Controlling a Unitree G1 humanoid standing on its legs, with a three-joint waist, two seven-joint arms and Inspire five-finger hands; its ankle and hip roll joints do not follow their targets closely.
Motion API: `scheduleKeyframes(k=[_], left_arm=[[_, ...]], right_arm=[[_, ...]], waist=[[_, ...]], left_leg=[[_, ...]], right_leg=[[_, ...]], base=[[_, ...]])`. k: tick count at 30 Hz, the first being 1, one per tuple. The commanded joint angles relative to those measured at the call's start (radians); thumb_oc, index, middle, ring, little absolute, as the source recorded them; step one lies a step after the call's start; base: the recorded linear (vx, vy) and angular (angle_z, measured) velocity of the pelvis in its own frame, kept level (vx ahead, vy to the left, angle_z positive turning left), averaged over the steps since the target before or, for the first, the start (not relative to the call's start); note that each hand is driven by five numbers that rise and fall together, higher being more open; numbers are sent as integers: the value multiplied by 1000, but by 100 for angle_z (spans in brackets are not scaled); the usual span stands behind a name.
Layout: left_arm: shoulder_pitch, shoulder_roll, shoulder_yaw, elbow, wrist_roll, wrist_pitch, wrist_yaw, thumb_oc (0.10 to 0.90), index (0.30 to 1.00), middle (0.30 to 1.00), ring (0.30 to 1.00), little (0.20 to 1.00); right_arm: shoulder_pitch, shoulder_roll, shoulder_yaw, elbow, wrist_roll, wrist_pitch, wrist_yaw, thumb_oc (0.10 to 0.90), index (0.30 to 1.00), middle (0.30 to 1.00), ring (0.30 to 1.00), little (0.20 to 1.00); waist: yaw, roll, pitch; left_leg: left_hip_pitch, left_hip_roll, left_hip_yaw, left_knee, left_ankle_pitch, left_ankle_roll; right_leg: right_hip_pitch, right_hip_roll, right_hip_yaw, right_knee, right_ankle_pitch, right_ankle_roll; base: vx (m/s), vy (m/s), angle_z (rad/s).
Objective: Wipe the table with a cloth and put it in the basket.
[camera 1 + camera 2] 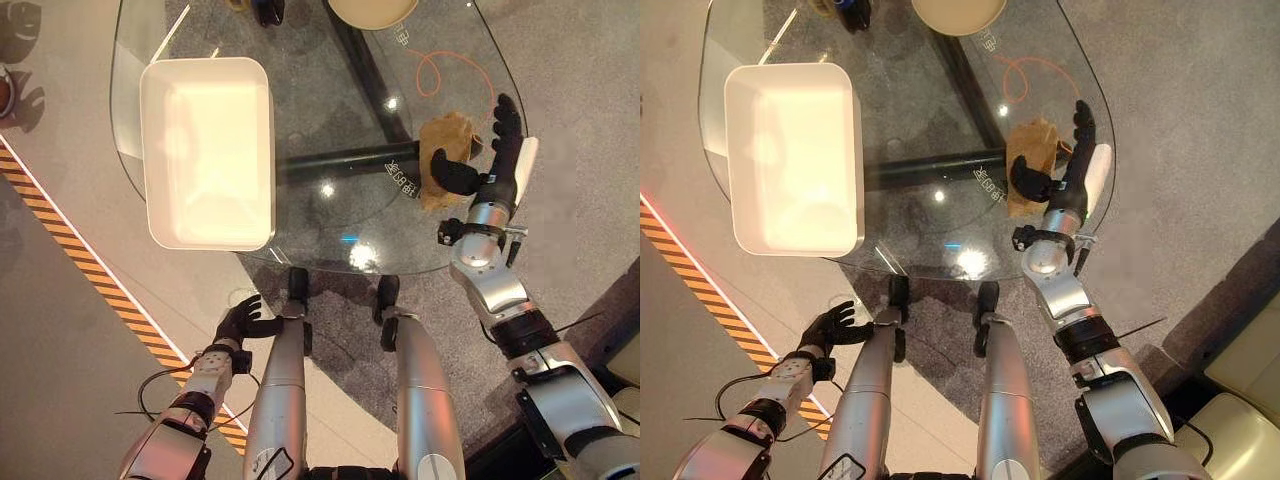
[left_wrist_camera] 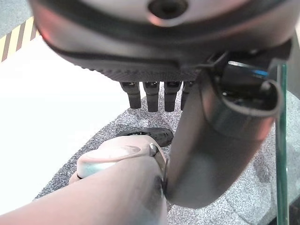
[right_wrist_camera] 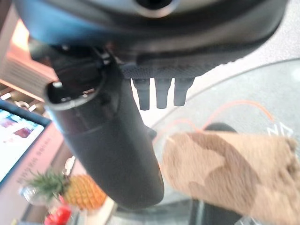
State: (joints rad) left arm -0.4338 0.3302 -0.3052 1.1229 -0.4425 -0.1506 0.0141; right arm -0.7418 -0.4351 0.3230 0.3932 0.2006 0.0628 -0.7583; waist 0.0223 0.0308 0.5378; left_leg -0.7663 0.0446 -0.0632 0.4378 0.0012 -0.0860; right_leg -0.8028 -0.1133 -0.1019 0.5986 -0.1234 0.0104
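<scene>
A crumpled brown cloth lies on the right side of the glass table, near its edge. My right hand hovers at the cloth's right side with straight fingers, open. Its thumb reaches over the cloth's near edge. In the right wrist view the cloth spreads just past the thumb, with the fingers straight above it. A white rectangular basket stands on the table's left half. My left hand hangs below the table's near edge, fingers relaxed and holding nothing.
A beige round object and a dark object sit at the table's far edge. An orange cord loop shows at the far right of the glass. Dark frame bars cross under it. Black-and-yellow tape runs along the floor.
</scene>
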Motion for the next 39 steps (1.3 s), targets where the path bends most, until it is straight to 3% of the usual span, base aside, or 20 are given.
scheduleKeyframes(k=[1,9,20,27,39], left_arm=[[89,-21,-32,46,27,21,12,800,900,900,900,900],[67,-34,-56,54,27,26,20,800,900,900,900,900],[53,-50,-87,67,17,26,21,800,900,900,900,900],[57,-59,-99,65,10,23,21,800,900,900,900,900],[54,-62,-110,58,1,34,16,800,900,900,900,900]], right_arm=[[-73,-26,-6,-53,16,-1,-20,800,900,900,900,900],[-132,23,41,85,76,72,-54,800,900,900,900,900],[-202,47,63,247,82,100,-165,800,900,900,900,900],[-203,57,44,295,43,56,-301,800,900,900,900,900],[-164,49,13,364,27,35,-321,800,900,900,900,900]], waist=[[4,20,-18],[20,26,-18],[36,43,-18],[39,51,-18],[31,57,-18]], left_leg=[[24,-37,66,23,-16,75],[46,-39,63,3,-14,81],[61,-45,64,-11,-13,84],[69,-52,65,-16,-16,87],[66,-54,72,-10,-19,93]], right_leg=[[61,44,19,-52,34,-15],[76,43,13,-66,37,-18],[87,37,8,-76,40,-19],[93,35,8,-79,40,-19],[87,28,11,-73,43,-19]], base=[[0,0,0],[0,0,0],[0,0,0],[0,0,0],[1,1,0]])
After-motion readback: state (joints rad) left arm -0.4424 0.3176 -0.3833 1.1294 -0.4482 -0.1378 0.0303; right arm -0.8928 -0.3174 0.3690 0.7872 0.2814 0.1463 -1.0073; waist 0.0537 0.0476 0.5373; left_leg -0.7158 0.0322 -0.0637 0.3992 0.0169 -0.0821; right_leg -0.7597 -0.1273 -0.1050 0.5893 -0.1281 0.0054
